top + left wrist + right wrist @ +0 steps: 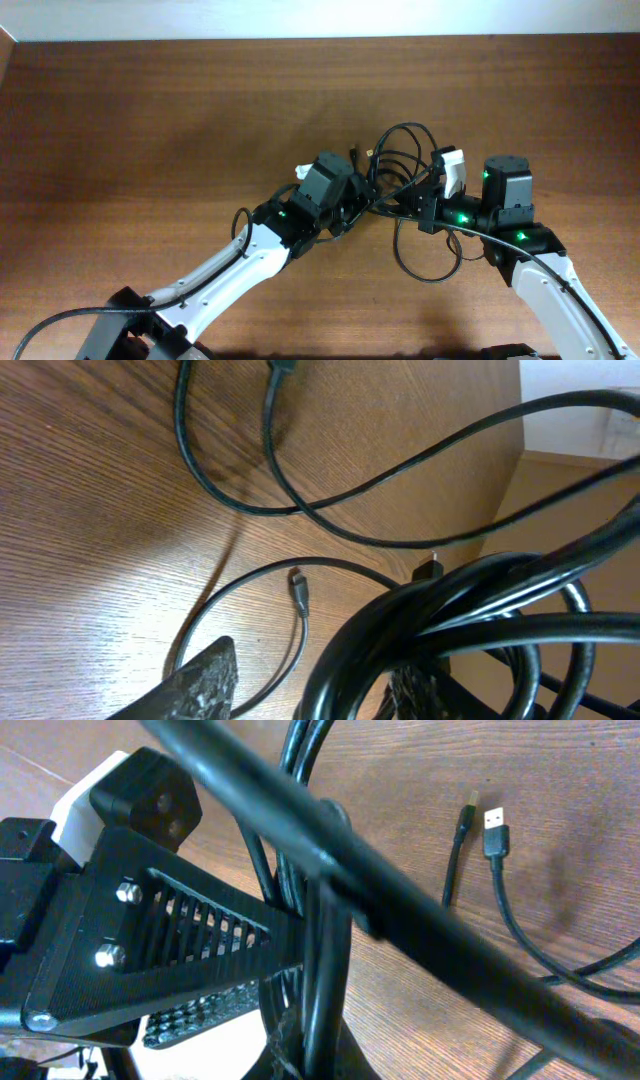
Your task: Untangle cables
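- The cables [440, 615] make one tangled bunch near the middle of the brown wooden tabletop [150, 120]. The bunch sits between the two arms, which meet there from the lower left and the lower right.
- The left tool [362, 200] has its jaws partly apart. In the left wrist view one ribbed finger [205, 682] stands at the lower left, with bare wood between it and the bunch. The thick bunch of strands fills the other side of the gap and hides most of the second finger.
- The right tool [425, 205] is closed tight on strands of the cables. In the right wrist view several strands run straight down to the lower edge, where it grips them.
- Seen from overhead, one loop reaches beyond the tools toward the far side. Another loop lies flat on the near side, under the right arm.
- A small metal-tipped plug [297, 582] ends a thin strand that curves over the wood, near the bunch.
- A USB plug [497, 825] and a narrower plug [466, 815] lie side by side on the wood, apart from the bunch and not touching each other.
- A thick black cord [400, 920], blurred and close to the lens, crosses the right wrist view diagonally. I cannot tell if it is one of the cables.
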Available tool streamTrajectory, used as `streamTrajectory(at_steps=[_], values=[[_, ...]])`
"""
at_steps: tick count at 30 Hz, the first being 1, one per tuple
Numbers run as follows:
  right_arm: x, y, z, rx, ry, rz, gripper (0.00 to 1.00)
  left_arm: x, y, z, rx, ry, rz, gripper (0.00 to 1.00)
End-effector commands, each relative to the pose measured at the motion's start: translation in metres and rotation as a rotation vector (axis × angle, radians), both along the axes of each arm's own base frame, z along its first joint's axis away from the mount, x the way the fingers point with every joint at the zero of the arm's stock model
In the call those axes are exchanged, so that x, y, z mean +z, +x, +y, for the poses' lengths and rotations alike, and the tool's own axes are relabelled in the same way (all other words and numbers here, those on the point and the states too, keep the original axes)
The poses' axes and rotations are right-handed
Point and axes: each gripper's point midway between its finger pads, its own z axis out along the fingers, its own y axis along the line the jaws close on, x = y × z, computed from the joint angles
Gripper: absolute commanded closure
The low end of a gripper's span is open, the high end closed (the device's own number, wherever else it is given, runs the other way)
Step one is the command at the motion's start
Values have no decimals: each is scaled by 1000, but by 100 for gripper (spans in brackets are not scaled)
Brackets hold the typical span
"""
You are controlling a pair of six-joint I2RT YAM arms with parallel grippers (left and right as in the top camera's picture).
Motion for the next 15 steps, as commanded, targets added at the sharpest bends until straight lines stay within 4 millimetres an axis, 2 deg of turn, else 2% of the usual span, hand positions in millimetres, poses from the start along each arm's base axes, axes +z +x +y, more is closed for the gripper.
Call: streamTrajectory(at_steps=[1,4,6,13,15], values=[[8,0,3,29,15,-28,96,0,3,-1,5,10,-11,55],[8,1,3,24,10,-27,96,0,3,-2,3,9,-10,59],[8,1,3,24,10,-27,96,0,3,-2,3,9,-9,67],[8,1,3,24,11,-27,96,0,3,-2,2,8,-9,80],[8,1,3,24,11,-27,96,0,2,-2,2,9,-9,89]])
